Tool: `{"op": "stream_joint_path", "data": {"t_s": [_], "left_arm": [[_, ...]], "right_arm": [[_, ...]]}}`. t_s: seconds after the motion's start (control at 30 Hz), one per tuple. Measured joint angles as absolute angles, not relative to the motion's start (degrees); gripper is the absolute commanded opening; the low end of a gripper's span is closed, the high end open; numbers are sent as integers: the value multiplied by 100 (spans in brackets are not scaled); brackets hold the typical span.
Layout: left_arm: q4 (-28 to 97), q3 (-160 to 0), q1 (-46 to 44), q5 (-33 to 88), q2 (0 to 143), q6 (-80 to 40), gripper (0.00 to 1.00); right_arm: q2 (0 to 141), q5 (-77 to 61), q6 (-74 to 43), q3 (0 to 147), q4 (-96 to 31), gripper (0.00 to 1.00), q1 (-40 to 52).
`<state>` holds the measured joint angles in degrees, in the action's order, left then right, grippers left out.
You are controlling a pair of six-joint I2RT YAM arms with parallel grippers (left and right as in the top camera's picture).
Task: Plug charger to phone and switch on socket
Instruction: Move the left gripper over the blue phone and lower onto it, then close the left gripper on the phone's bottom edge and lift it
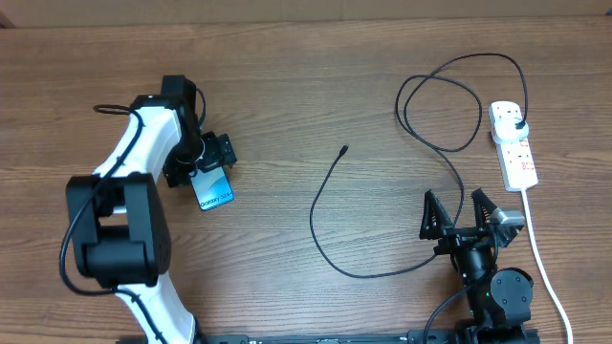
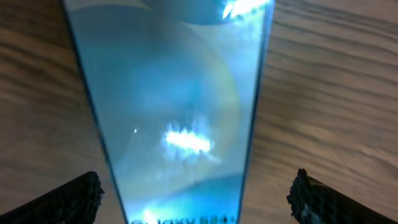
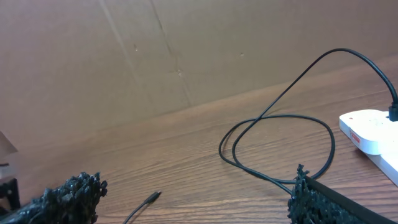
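The phone [image 1: 214,188] lies on the wooden table at the left, its light-blue screen glowing. It fills the left wrist view [image 2: 180,112], lying between the fingers, which stand apart from its edges. My left gripper [image 1: 210,162] [image 2: 199,198] is open over the phone's end. The charger's black cable [image 1: 320,205] curves across the middle, its connector tip [image 1: 344,149] [image 3: 153,197] lying free. Its plug [image 1: 517,125] sits in the white socket [image 1: 514,145] [image 3: 372,132] at the right. My right gripper [image 1: 463,212] [image 3: 196,199] is open and empty, near the front edge beside the cable.
The cable makes loose loops [image 1: 445,105] [image 3: 280,140] left of the socket. The socket's thick white cord [image 1: 541,253] runs down the right side to the front edge. A brown cardboard wall [image 3: 155,56] stands behind the table.
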<state>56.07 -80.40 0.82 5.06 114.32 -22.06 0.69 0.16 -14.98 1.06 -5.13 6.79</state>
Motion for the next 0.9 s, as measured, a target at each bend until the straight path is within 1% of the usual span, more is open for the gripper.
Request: {"op": "stream_joint_path", "data": {"t_s": [0.2,0.67,0.77,0.9], "left_arm": [[5452,-8040,82,475,11714,-2239,100],[5122,-8020,82,204,11730,-2239,99],[5000,-7977,82,132,11727,-2246,98],[4908,-7909,82,49,11699,-2259,92]], "right_arm": [[69,19,-1498,106,-510,100,676],[69,16,-1498,106,-508,100,679],[69,16,-1496,106,-513,100,679],[69,19,-1498,106,-510,100,676]]}}
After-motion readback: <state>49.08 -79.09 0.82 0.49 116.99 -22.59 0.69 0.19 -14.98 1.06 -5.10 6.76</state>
